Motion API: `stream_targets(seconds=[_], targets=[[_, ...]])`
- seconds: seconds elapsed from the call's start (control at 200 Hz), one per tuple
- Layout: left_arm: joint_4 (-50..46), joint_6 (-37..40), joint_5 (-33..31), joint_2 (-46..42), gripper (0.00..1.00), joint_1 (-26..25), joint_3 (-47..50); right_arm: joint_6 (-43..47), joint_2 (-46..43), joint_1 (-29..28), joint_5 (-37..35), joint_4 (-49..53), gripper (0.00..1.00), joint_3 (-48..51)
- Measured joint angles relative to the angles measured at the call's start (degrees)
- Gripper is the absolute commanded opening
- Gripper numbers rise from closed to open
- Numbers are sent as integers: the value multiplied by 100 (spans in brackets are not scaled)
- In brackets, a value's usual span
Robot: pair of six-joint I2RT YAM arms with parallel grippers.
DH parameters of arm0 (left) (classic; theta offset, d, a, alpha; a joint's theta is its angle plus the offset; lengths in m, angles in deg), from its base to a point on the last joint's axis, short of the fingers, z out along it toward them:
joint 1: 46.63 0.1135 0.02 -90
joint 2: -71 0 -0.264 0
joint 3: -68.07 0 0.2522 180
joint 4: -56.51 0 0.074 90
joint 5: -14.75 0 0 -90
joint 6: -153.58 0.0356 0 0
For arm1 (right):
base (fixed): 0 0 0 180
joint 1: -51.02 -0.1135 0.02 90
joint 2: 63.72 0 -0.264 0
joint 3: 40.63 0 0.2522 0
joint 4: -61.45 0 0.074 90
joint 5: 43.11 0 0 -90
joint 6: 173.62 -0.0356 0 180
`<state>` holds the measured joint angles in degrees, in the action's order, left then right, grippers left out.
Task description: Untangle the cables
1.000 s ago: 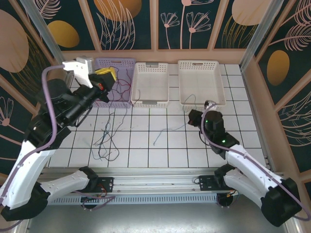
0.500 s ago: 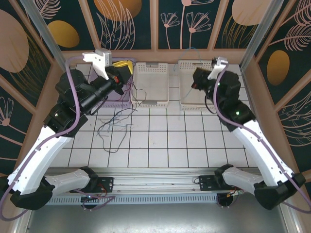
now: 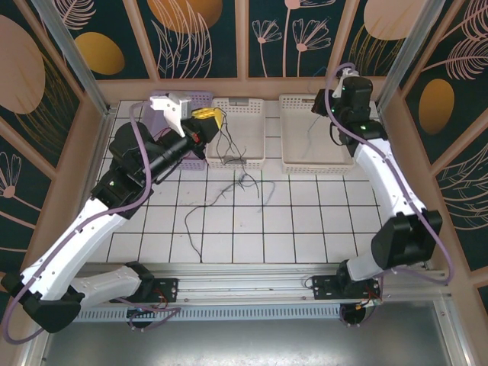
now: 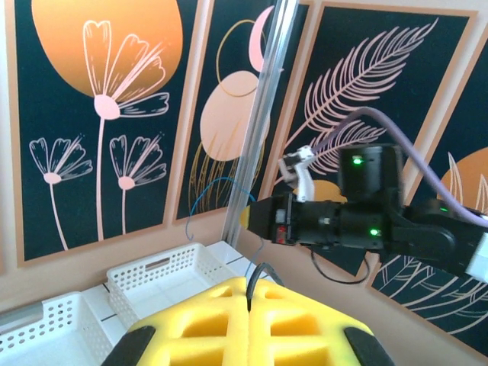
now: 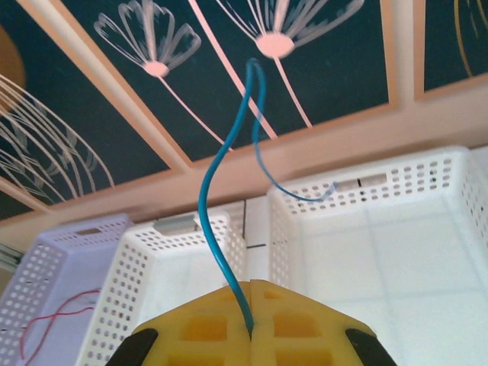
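— Where do we see the cables?

— Our left gripper [image 4: 249,293], jaws together on a dark cable [image 4: 258,272], trails it onto the tabletop [image 3: 305,221] before the middle white basket [image 3: 237,101]. Our right gripper [image 5: 250,286], clamped on the blue cable [image 5: 204,200], hovers over the right white basket [image 3: 317,165].

— And red?

— 1 red cable [image 5: 47,326] lies in the lilac basket [image 5: 46,267].

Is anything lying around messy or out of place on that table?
Yes. Thin dark cables sprawl in loose loops over the tiled table, unsorted, their upper end pinched in the left gripper. Nothing looks spilled or broken.
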<state>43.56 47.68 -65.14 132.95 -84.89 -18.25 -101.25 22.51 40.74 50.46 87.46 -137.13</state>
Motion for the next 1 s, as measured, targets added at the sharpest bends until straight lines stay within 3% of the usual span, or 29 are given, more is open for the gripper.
stream_targets(seconds=[0.46,0.626,0.791,0.891,1.001], targets=[[999,22,22,-551,0,0,1154,-4,1379,269,39,-166,0,271],[1154,24,-15,-710,0,0,1469,-61,1757,269,33,184,28,181],[1250,28,-111,-960,0,0,1622,-90,1537,256,33,238,44,181],[1370,50,-175,-1097,0,0,1700,-74,1268,195,-46,282,50,188],[1410,50,-179,-1163,0,0,1799,-63,979,79,-118,293,51,190]])
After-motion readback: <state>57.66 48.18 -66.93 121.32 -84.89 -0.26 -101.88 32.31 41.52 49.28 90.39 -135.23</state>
